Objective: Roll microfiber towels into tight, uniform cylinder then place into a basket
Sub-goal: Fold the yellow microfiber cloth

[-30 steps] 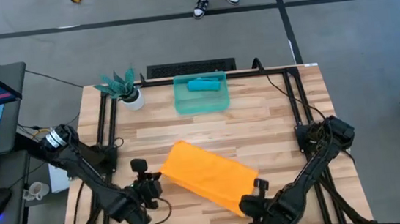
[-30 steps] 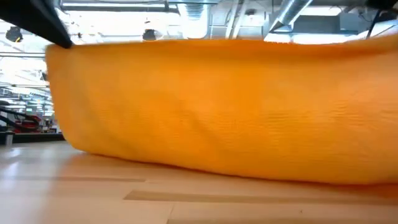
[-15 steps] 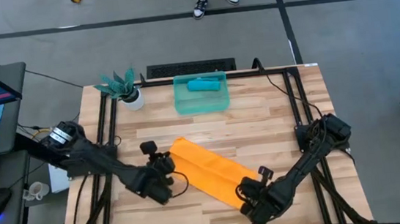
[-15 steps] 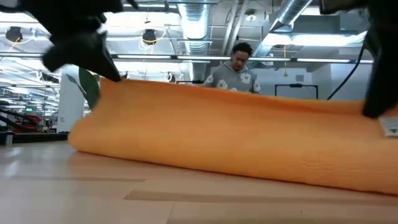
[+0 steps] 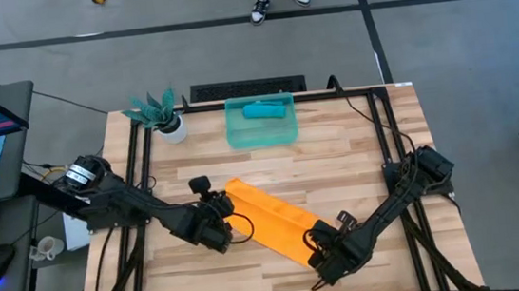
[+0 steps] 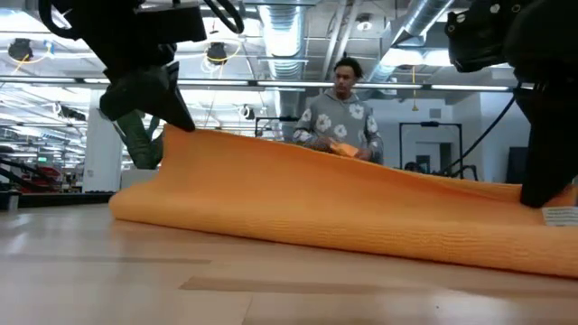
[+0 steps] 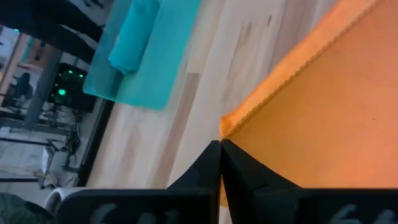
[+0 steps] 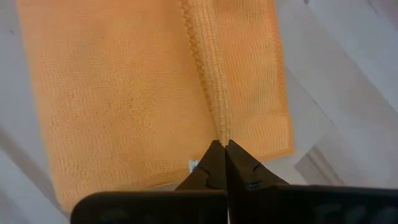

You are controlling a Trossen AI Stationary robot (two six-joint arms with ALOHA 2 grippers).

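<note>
The teal basket [image 5: 260, 124] sits at the far side of the counter [image 5: 356, 155] with the rolled blue towel [image 5: 264, 110] inside it. The orange towel [image 5: 271, 219] lies mid-counter, folded over; the left pincer [image 5: 223, 209] and right pincer [image 5: 322, 250] are each clamped on an end of it.

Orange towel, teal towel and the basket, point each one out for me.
orange towel [image 5: 272, 223], high view, middle of the folded cloth.
teal towel [image 5: 264, 110], high view, middle of the roll.
basket [image 5: 261, 139], high view, near wall.
</note>
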